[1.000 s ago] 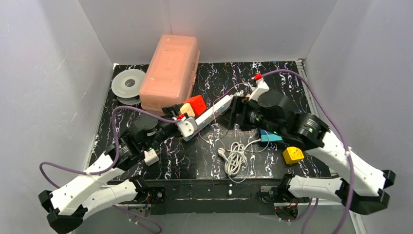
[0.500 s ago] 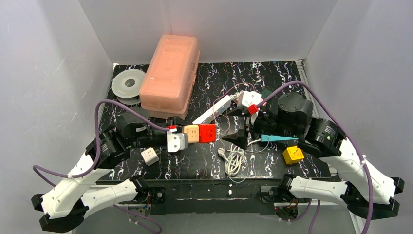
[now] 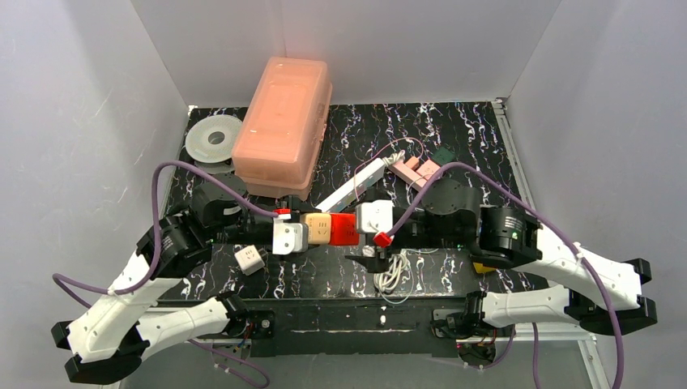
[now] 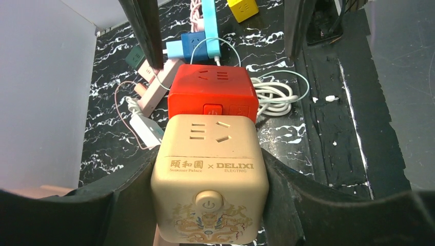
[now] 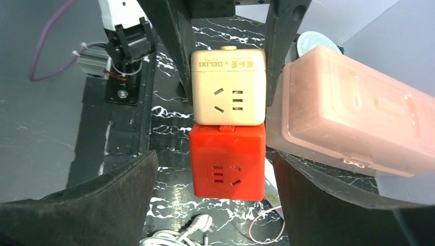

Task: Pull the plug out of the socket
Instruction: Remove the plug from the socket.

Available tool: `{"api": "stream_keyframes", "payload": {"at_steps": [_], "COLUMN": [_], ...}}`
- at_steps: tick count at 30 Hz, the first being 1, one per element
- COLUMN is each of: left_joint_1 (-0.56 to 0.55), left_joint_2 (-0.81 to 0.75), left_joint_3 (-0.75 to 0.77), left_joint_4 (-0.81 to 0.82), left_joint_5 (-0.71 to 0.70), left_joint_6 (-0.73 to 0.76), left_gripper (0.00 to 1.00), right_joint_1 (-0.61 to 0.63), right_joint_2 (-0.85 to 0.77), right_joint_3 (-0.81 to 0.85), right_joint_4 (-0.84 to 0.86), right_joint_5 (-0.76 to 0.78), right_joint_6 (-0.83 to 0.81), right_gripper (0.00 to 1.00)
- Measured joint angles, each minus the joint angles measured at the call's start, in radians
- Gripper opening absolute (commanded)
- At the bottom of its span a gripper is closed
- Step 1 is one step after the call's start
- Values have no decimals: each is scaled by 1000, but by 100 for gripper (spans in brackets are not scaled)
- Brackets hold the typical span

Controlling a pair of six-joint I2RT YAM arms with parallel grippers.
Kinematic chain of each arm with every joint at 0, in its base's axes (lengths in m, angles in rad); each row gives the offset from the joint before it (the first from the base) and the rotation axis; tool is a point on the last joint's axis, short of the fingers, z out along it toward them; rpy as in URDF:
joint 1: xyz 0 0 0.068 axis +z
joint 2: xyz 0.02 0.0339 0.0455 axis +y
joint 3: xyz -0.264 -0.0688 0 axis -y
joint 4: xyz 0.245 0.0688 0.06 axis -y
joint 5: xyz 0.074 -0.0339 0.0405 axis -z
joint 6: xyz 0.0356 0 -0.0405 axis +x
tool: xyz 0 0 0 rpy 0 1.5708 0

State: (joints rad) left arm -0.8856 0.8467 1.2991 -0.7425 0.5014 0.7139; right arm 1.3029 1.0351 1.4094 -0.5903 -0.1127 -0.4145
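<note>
Top view, left arm (image 3: 174, 243): I see it stretched rightward, left jaws clamped on the beige socket cube (image 3: 317, 228).
Top view, right arm (image 3: 502, 235): reaches leftward to meet it.
Left wrist view: the red plug cube (image 4: 213, 92) sits plugged against the beige socket cube's far face.
Right wrist view: right jaws are spread wide and flank the red plug cube, with gaps on both sides.

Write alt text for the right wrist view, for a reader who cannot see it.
A red cube socket is attached to a beige cube socket, which the left pincer clamps from both sides. The open right pincer flanks the red cube without touching it; a pink plastic box lies beside them.
</note>
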Motion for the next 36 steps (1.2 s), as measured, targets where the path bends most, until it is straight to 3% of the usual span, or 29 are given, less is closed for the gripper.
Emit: {"api": "stream_keyframes", "payload": {"at_steps": [9, 18, 23, 28, 33, 34, 36], "left_joint_1": [0, 0, 0, 0, 0, 0, 0], "left_joint_2": [2, -1, -5, -13, -14, -14, -15], "left_joint_3": [26, 32, 47, 55, 56, 56, 56], "left_joint_4": [0, -7, -7, -19, -22, -22, -22], "left_joint_5": [22, 25, 26, 32, 38, 38, 39], "left_joint_6": [-4, -4, -8, -14, -18, -18, -18], "left_gripper": [0, 0, 0, 0, 0, 0, 0], "right_joint_1": [67, 67, 67, 67, 67, 67, 67], "right_joint_2": [37, 61, 72, 72, 71, 71, 71], "right_joint_3": [-84, -113, -159, -197, -197, -196, -194], "right_joint_4": [112, 207, 245, 279, 283, 283, 279], "right_joint_5": [182, 203, 198, 206, 203, 200, 196], "right_joint_6": [-69, -74, -63, -60, -59, -60, -60], "right_gripper": [91, 91, 86, 61, 8, 1, 1]}}
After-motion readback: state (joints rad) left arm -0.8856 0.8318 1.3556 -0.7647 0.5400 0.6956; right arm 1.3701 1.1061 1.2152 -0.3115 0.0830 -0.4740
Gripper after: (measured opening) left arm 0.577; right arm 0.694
